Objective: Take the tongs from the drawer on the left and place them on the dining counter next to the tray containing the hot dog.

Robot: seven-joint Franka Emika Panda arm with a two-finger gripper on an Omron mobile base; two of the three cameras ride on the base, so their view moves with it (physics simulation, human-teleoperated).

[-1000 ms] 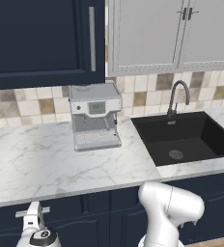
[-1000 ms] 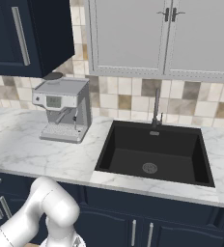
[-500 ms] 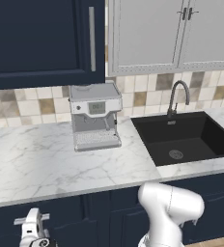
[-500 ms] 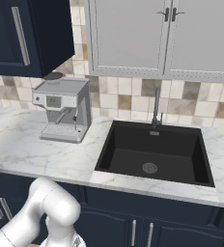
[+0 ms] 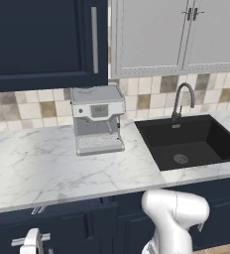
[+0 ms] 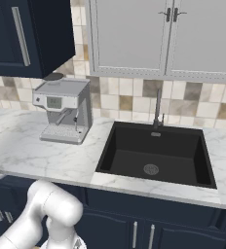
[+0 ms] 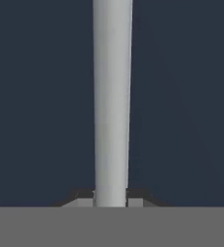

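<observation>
My gripper [image 7: 111,195] is shut on the drawer's silver bar handle [image 7: 112,96]. The bar runs up the middle of the hand view between the two dark fingertips [image 7: 80,197], against the navy drawer front [image 7: 36,96]. In the left base view the gripper [image 5: 31,243] sits at the bottom left edge, below the marble counter's front, with the handle [image 5: 19,241] across it. The drawer's inside is partly hidden, and so are the tongs. The dining counter, the tray and the hot dog are out of view.
A silver coffee machine [image 5: 97,119] stands on the marble counter [image 5: 32,168]. To its right are a black sink [image 5: 189,141] and faucet [image 5: 182,99]. Navy and grey wall cabinets hang above. Navy cabinet doors [image 6: 134,233] line the base.
My hand has sunk lower and slightly left in the left base view, toward the camera, still clamped on the handle. The counter and its things have not shifted.
</observation>
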